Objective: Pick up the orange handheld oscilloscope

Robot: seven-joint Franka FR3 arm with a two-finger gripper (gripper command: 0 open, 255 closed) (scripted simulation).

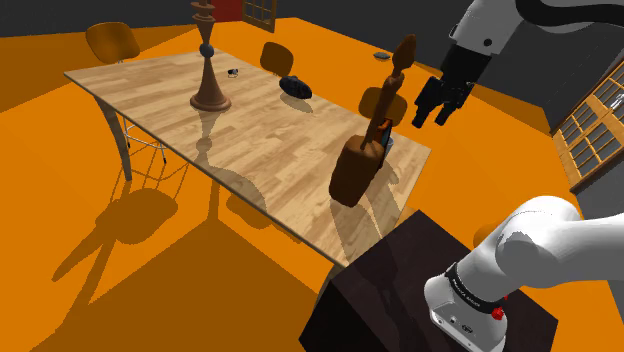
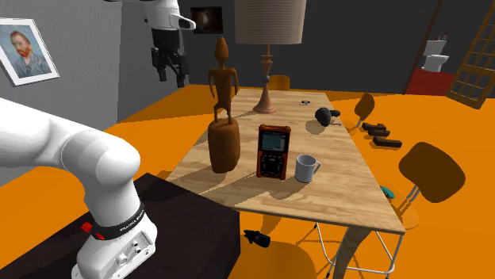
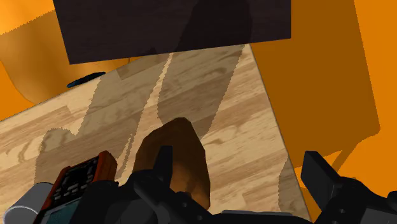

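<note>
Plainly, the pick-up has hardly begun: the all-black two-finger gripper (image 2: 172, 78) hangs high above the stand-side end of the light wooden table (image 2: 349, 194), its jaws standing wide apart and empty. The orange-cased handheld oscilloscope with a dark screen (image 2: 273, 152) stands upright on the tabletop, between the tall brown carved wooden figure (image 2: 224, 119) and the grey mug (image 2: 305, 168), well below the gripper and untouched. Nothing is done yet, I judge; left are the descent past the figure, lining the jaws on the case, closing and lifting.
</note>
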